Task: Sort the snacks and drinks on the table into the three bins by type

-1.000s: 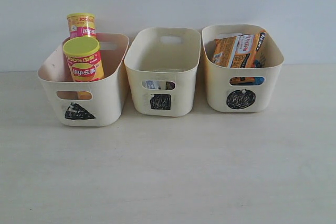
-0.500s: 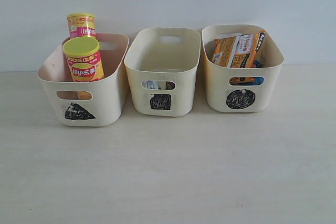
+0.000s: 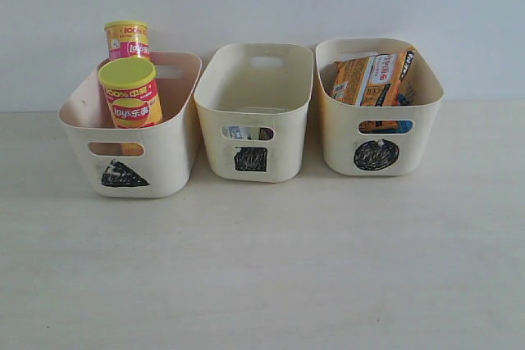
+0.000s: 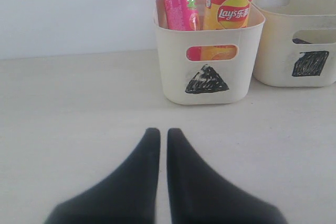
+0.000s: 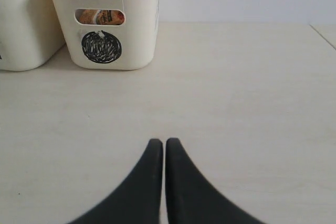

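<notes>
- Nothing has shifted since the frame a second ago: bins, tubes and packets sit exactly where they did.
- Three cream bins stand in a row at the back of the pale table (image 3: 262,268), close to one another.
- On the left of the exterior view, the triangle bin (image 3: 168,161) holds both Lay's tubes upright. The orange-yellow tube (image 3: 131,96) stands nearer the front and the pink tube (image 3: 126,39) behind it, both with yellow-green lids and both rising above the rim.
- In the middle, the square bin (image 3: 215,153) shows only slivers of its contents through the front handle slot: a blue-and-white carton (image 3: 238,133) and something dark (image 3: 265,133) just beside it, too little to read.
- On the right, the circle bin (image 3: 336,149) holds the orange packet (image 3: 369,79), which leans against the far wall with its top edge above the rim. A patch of blue (image 3: 404,126) shows through the handle slot, too little to tell what it is.
- Well above bare table in front of the triangle bin, the left gripper (image 4: 163,131) has its black fingers drawn together to a thin slit, holding nothing.
- Well short of the circle bin, the right gripper (image 5: 160,141) likewise hangs over bare table, its fingers pressed together and empty.
</notes>
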Robot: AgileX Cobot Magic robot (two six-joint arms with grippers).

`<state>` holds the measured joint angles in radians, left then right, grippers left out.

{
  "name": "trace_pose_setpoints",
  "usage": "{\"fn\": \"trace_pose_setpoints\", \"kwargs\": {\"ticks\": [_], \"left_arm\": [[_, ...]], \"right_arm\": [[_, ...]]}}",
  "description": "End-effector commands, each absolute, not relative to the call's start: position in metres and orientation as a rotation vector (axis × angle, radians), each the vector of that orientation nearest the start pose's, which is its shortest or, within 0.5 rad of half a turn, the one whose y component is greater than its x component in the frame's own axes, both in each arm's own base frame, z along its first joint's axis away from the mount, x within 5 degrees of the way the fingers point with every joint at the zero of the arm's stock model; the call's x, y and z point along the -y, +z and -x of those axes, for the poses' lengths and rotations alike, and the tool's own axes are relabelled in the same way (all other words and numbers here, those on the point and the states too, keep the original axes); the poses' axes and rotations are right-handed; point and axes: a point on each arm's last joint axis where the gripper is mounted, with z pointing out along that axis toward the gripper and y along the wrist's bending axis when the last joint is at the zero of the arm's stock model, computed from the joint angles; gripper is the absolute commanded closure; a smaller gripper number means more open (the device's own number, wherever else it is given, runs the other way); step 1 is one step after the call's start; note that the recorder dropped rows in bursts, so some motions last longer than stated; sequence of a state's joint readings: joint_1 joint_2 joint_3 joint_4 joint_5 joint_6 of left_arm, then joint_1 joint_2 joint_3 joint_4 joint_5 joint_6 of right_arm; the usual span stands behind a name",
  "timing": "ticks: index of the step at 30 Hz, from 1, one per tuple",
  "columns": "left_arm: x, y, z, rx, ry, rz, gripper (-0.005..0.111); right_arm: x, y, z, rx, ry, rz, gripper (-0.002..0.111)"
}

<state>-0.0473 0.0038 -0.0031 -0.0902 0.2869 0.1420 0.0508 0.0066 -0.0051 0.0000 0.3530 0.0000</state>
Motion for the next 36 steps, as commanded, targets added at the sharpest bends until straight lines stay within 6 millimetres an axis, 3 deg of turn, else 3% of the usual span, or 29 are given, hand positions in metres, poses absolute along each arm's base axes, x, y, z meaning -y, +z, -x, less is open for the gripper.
{"fn": "trace_pose_setpoints", "kwargs": {"ticks": [1, 36], "left_arm": [[0.0047, 0.1875, -0.0545, -1.764, -0.019, -0.101, 0.102], [0.0031, 0.1875, -0.0546, -1.762, 0.041, -0.142, 0.102]], "right_arm": [[-0.0026, 0.1812, -0.0532, -1.837, 0.028, 0.057, 0.108], [-0.0028, 0.1814, -0.0532, -1.837, 0.067, 0.009, 0.108]]}}
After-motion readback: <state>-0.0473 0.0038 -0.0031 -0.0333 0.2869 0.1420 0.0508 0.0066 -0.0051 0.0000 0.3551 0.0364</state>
